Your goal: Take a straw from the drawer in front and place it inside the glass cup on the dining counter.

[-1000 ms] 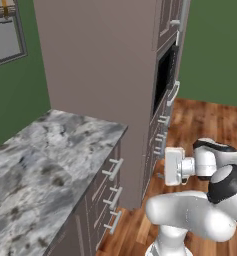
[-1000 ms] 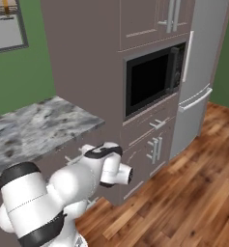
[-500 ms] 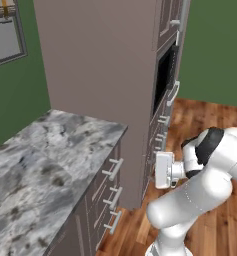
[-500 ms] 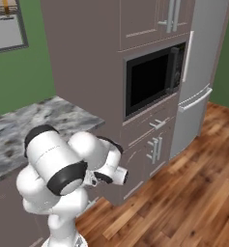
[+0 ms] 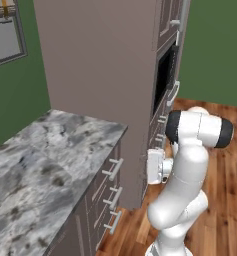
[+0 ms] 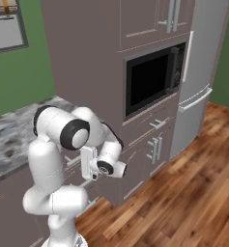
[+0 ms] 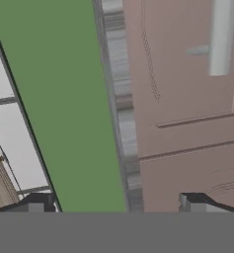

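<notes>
Drawer [image 5: 108, 171] closed; claw [image 7: 117, 203] wide open, empty.

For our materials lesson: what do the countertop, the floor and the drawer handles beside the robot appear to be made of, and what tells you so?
Countertop: looks like polished stone, marble or granite, given its grey-and-white mottled veining.
Floor: looks like wood planks with a slight sheen; reddish-brown boards show grain and seams.
Drawer handles: probably brushed metal; pale silver bars standing off the taupe fronts.
</notes>
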Controlling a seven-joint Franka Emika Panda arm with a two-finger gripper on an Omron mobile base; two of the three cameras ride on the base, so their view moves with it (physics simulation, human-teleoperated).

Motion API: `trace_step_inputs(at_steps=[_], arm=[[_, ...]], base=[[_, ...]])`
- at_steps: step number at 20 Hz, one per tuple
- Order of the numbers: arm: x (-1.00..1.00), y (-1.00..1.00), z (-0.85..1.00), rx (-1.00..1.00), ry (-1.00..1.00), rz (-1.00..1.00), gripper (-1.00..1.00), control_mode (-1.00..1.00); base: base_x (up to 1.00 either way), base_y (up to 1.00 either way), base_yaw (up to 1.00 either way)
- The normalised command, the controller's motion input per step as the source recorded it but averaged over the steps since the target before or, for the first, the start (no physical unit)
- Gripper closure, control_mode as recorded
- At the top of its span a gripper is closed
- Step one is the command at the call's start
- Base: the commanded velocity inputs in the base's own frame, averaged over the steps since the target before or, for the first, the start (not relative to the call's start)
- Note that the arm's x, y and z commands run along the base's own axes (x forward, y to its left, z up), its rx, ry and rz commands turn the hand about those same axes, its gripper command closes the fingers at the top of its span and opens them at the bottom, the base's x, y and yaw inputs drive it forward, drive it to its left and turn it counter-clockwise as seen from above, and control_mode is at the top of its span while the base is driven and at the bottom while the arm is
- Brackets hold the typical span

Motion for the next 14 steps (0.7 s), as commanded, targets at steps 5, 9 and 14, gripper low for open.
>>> trace_step_inputs(at_steps=[5,9,14], arm=[[0.33,0.25,-0.32,0.00,0.00,0.01,-1.00,-1.00],[0.30,0.24,-0.32,0.00,0.00,0.03,-1.00,-1.00],[0.27,0.24,-0.29,0.00,-0.01,0.04,-1.00,-1.00]], base=[[0.00,0.00,0.00],[0.00,0.00,0.00],[0.00,0.00,0.00]])
